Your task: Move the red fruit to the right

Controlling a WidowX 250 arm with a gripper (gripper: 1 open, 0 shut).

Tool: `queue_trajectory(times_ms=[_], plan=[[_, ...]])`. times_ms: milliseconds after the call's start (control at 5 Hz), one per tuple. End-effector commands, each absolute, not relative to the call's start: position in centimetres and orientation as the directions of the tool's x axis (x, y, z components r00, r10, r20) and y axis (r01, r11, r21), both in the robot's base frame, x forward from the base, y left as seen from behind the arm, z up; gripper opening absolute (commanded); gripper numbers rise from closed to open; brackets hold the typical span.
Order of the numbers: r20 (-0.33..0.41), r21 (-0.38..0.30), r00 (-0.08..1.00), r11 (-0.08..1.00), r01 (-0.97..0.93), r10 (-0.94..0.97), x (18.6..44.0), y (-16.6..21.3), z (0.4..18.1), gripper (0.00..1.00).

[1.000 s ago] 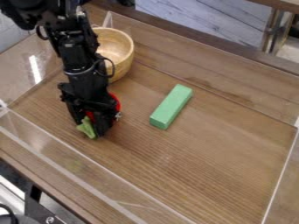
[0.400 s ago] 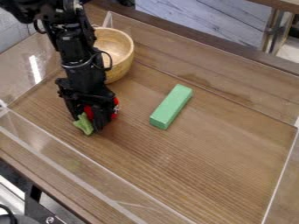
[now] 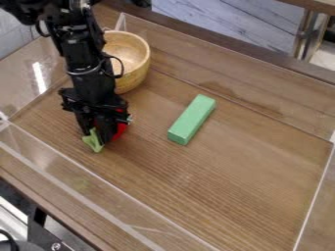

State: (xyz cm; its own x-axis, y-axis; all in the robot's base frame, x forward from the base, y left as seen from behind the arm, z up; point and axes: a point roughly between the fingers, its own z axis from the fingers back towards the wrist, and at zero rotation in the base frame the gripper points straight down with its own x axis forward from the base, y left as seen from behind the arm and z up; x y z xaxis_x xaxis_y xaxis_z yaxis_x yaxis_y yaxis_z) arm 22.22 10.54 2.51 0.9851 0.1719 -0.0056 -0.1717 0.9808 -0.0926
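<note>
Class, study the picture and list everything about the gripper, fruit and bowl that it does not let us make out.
- Gripper fingertips: camera view, dark and blurred against the fruit.
- Much of the red fruit: camera view, behind the gripper.
- Left side of the wooden bowl: camera view, behind the arm.
- Top of the arm: cut off by the upper edge.

I see no readable txt, nos., labels, brands or signs anywhere in my view.
</note>
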Motion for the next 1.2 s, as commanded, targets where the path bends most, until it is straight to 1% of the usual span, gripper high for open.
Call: queue_trajectory(times_ms=[0, 200, 400, 600, 800, 1000], plan=[[0.065, -0.07, 0.986, 0.987, -0.147, 0.151, 23.1, 9.4, 5.2, 0.0], [0.1, -0.059, 0.987, 0.991, -0.119, 0.125, 23.3, 7.4, 7.4, 0.0], [0.122, -0.059, 0.991, 0.997, -0.046, 0.053, 25.4, 3.7, 8.4, 0.0], [0.135, -0.06, 0.988, 0.995, 0.079, -0.071, 28.1, -1.2, 8.5, 0.0], [0.143, -0.051, 0.984, 0.992, 0.116, -0.107, 30.0, -5.2, 8.3, 0.0], [0.134, -0.038, 0.986, 0.994, 0.106, -0.1, 31.4, -7.7, 7.5, 0.0]])
